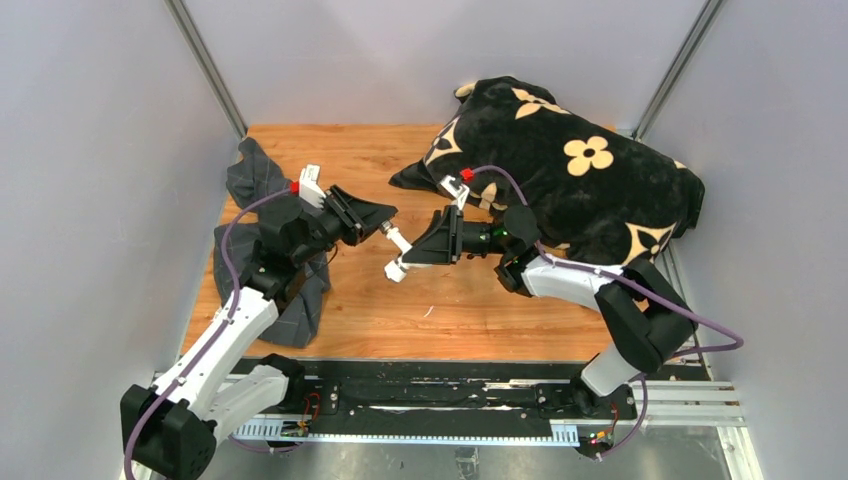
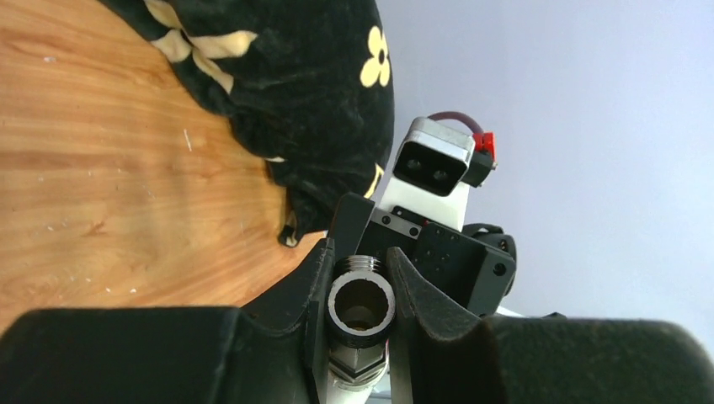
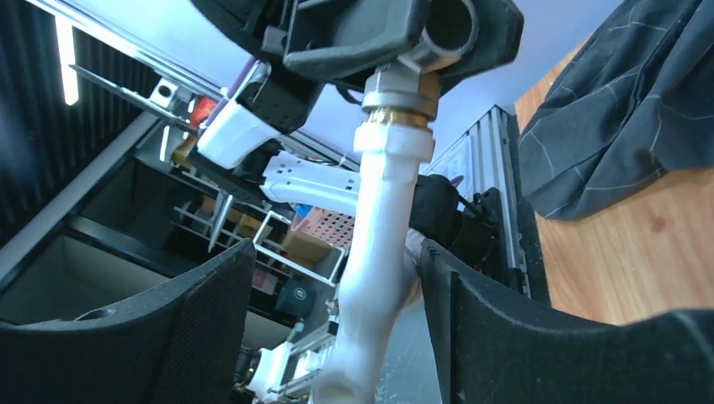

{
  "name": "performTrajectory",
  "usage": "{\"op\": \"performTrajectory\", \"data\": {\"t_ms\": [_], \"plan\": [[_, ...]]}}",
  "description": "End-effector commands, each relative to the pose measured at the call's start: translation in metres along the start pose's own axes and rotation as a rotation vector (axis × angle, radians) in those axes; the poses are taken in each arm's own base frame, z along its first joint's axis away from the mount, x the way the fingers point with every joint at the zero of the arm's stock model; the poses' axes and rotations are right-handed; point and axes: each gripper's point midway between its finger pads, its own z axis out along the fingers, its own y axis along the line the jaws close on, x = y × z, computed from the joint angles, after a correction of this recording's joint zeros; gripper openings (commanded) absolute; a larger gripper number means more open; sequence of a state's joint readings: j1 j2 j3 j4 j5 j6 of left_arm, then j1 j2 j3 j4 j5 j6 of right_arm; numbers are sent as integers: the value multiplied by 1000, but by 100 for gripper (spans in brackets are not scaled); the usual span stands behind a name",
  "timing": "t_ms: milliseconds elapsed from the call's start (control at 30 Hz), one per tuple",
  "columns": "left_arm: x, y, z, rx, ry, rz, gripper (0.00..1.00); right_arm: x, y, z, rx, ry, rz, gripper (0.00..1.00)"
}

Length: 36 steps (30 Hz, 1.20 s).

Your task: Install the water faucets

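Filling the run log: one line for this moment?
left claw: shut on tap body metal end | right claw: open around its white stem

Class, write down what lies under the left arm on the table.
A crumpled grey cloth lies on the wooden table below the left arm; the arm hides the cloth's middle part.

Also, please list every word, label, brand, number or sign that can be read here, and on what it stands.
None: no text can be read in any view.
On the black cushion: only beige flower and star shapes, no letters.
On the pale panel by the metal rail, right wrist view: perhaps print, too blurred to read.
On the white tap body: no marking visible.
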State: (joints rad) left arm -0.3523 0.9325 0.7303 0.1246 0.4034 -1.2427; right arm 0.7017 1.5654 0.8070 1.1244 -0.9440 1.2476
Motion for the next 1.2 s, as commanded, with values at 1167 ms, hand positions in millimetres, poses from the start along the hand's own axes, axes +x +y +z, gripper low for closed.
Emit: {"op": "performTrajectory", "data": {"t_ms": [1167], "plan": [[-30,-12,-10,3,-198,-186,0,4,-5,-8,173,-534,-606,71]]}}
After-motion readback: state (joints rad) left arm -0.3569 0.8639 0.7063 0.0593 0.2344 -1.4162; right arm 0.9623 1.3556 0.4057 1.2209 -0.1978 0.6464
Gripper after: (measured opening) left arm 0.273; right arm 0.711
